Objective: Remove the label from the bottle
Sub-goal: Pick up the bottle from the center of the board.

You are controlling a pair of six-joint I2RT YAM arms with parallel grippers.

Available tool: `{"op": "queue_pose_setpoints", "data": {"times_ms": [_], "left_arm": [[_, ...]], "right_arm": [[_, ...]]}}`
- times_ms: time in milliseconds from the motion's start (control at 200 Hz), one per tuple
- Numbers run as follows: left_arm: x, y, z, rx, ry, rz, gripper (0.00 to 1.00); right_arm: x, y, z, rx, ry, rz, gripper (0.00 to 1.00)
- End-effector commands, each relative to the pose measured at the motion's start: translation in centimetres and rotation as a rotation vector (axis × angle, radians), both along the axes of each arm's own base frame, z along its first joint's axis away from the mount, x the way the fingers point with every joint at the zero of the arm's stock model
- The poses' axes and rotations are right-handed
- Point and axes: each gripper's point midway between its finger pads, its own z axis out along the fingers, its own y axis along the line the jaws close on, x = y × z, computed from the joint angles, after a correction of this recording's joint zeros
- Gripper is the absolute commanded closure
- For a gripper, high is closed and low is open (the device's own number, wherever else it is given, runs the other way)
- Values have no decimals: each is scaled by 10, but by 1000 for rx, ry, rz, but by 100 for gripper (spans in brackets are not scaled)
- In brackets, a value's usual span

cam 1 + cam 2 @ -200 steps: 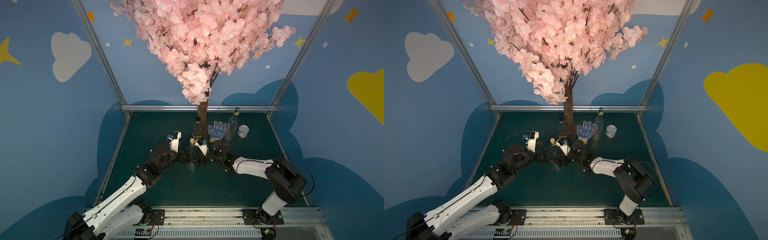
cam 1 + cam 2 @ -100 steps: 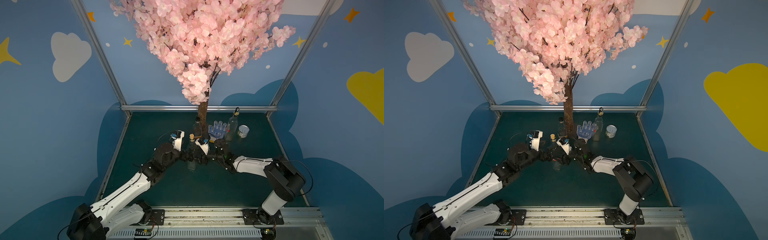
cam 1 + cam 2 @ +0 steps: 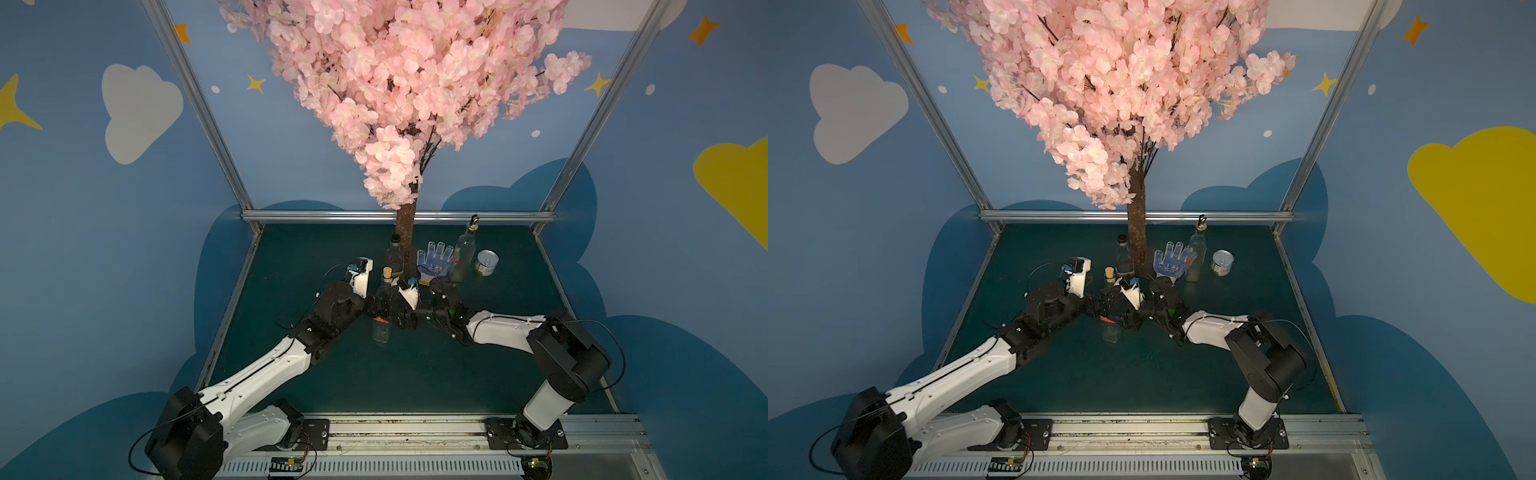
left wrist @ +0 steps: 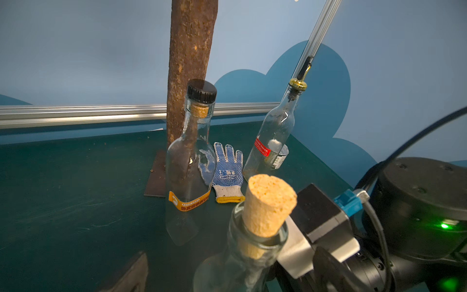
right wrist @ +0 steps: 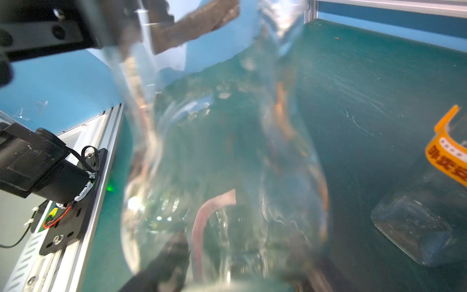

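A clear glass bottle (image 3: 381,330) with a cork (image 3: 387,272) stands roughly upright mid-table, in both top views (image 3: 1111,331). A red label (image 3: 381,320) wraps its body and shows as a pink strip (image 5: 202,227) through the glass in the right wrist view. My right gripper (image 3: 395,314) is shut on the bottle's body, with a dark finger (image 5: 164,263) on either side. My left gripper (image 3: 371,308) is open around the bottle's shoulder (image 4: 242,263). Its finger (image 4: 131,273) stands apart from the glass.
Behind stand a black-capped bottle with an orange label (image 4: 189,202), the tree trunk (image 3: 405,237), a blue-dotted glove (image 3: 434,259), a spouted bottle (image 3: 464,253) and a tin can (image 3: 486,262). Metal rails edge the green table.
The right jaws have narrowed onto the bottle. The left arm has pushed in toward the back and right, closer round the bottle, and the cork end has shifted a little with it.
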Motion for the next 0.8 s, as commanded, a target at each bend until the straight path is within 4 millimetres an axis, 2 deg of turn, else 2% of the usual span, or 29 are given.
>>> {"op": "queue_pose_setpoints", "data": {"times_ms": [0, 235, 686, 796], "left_arm": [[8, 7, 10, -24, -48, 50, 1], [6, 7, 25, -84, -101, 44, 5], [20, 6, 52, -101, -134, 83, 8], [25, 1, 51, -69, -122, 75, 10]], "right_arm": [[-8, 6, 1, 4, -2, 59, 49], [-9, 7, 0, -7, -10, 66, 51], [-14, 13, 1, -28, -34, 88, 52], [-15, 14, 1, -30, -37, 90, 52]]}}
